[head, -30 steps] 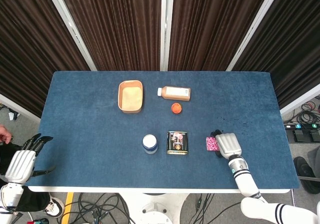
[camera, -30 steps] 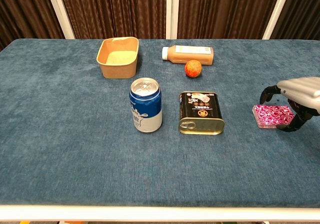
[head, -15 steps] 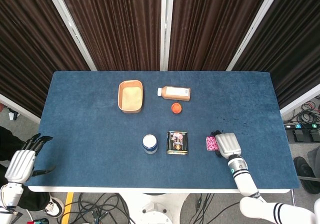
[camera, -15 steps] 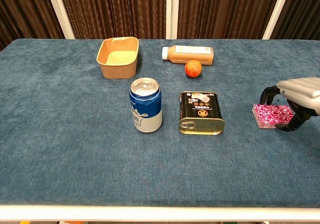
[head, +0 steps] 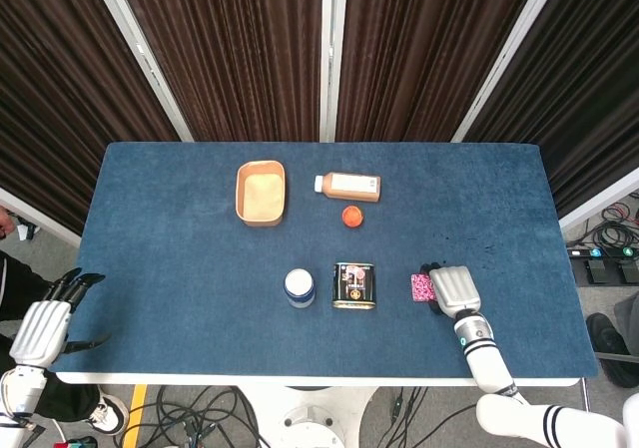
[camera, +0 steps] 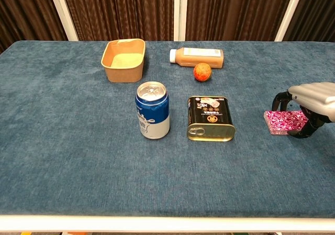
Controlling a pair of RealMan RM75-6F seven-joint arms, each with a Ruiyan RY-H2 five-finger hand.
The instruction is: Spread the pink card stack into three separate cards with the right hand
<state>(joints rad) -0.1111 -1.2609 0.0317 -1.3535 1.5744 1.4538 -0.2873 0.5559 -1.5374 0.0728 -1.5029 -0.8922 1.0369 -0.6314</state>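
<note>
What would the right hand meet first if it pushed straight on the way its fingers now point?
The pink card stack: the right hand arches over it, dark fingertips curling down at its edges. Contact cannot be told; past it, probably only the blue cloth-covered table.

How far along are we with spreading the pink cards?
Nothing is spread yet: the pink cards lie as one stack on the table. In hand: the right hand arches over the stack with fingers curled around it; contact is unclear. Left: separating all three cards.
</note>
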